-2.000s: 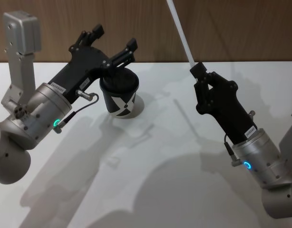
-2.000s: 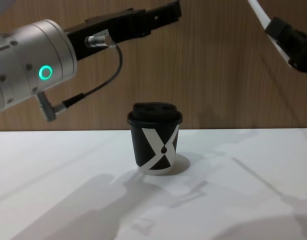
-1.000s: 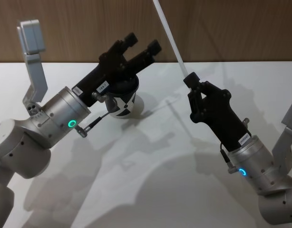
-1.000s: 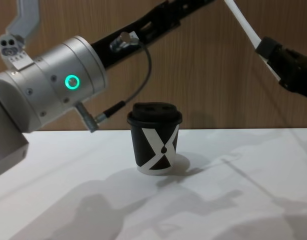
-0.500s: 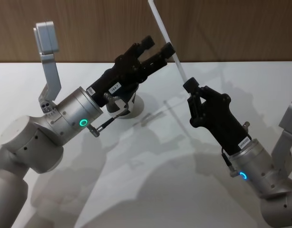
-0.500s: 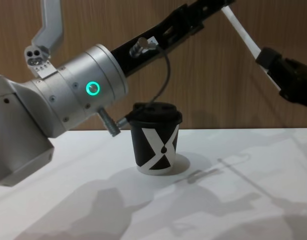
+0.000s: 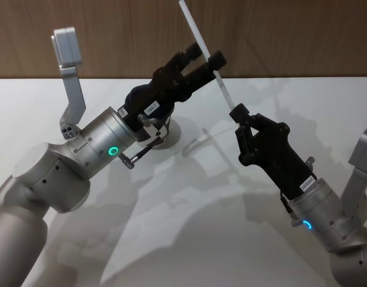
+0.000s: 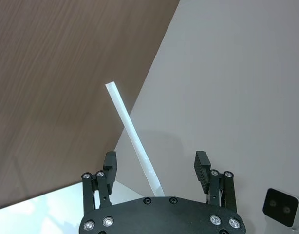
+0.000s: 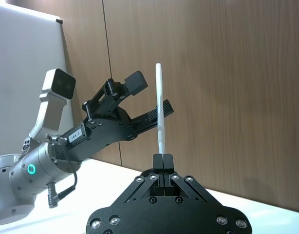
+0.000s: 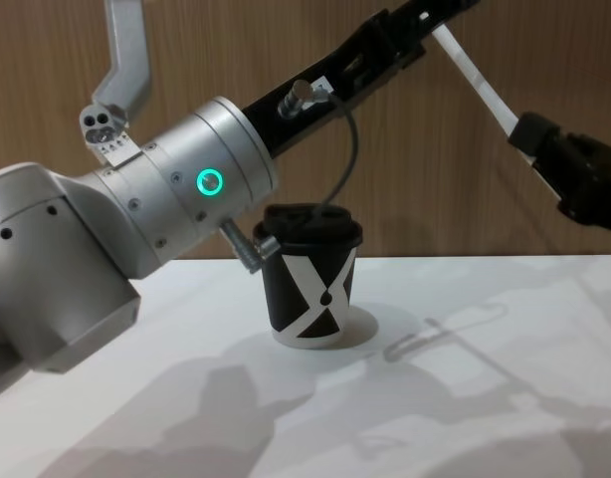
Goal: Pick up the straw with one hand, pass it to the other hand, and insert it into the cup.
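The white straw [image 7: 196, 33] stands tilted in the air, its lower end pinched in my shut right gripper [image 7: 236, 112]. My left gripper [image 7: 206, 57] is open, with one finger on each side of the straw's middle. In the left wrist view the straw [image 8: 133, 139] runs between the spread fingers [image 8: 109, 162] without clearly touching either. The right wrist view has the straw [image 9: 159, 107] rising from the closed right gripper [image 9: 163, 158]. The black cup [image 10: 307, 277] with the white X and domed lid stands on the table, below and behind my left arm. In the head view the cup [image 7: 170, 129] is mostly hidden.
A white table [image 7: 189, 227] stretches in front of a wooden wall [image 7: 291, 36]. My left arm's silver wrist with the green ring [image 10: 208, 182] hangs close above the cup's lid. Open tabletop lies right of the cup.
My left gripper has swung up and to the right, from over the cup to around the straw. The right gripper has carried the straw slightly left and lower.
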